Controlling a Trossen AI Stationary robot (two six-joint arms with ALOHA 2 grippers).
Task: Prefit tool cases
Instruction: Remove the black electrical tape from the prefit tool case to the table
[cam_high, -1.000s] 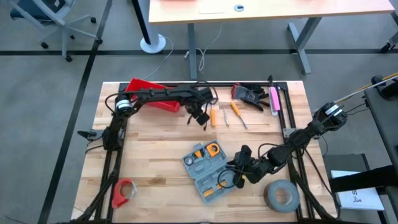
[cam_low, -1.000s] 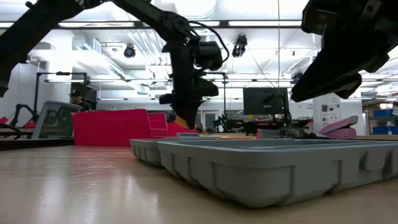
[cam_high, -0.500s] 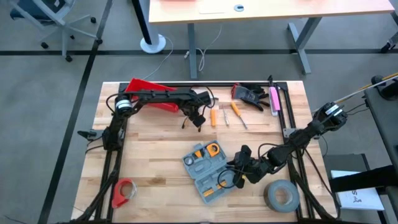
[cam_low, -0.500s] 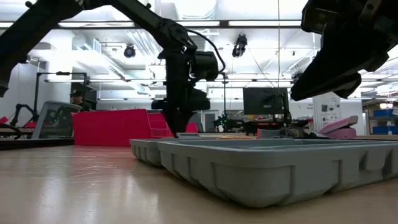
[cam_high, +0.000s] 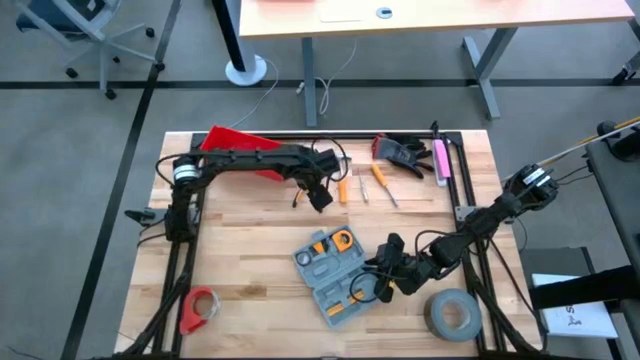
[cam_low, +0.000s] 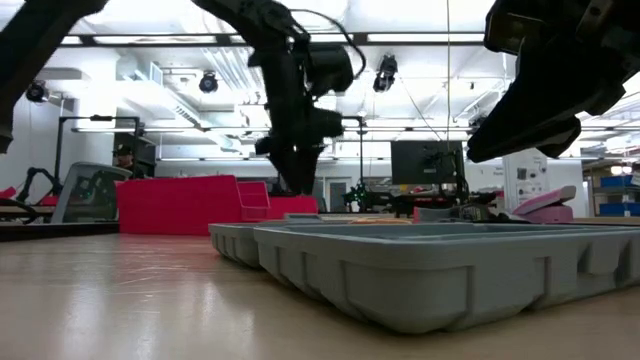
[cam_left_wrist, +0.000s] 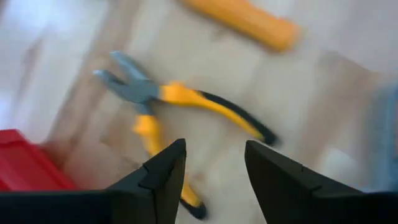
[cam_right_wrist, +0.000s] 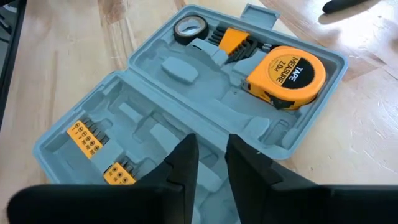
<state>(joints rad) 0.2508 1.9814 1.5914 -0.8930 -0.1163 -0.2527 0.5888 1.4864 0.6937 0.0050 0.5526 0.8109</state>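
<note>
One wrist view shows pliers (cam_left_wrist: 171, 118), the other tape measure (cam_right_wrist: 287, 70) in case (cam_right_wrist: 155, 112)

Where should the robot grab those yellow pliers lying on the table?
Probably from straight above, pinching both yellow handles together near the middle. The pliers lie flat on the table with their handles spread, and the left hand, fingers apart, hangs right over them.

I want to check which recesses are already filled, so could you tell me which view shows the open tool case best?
The right wrist view: the tool case fills it, with tape measure and bit holders seated. The high view shows it small; the low view only its side wall; the left wrist view misses it.
</note>
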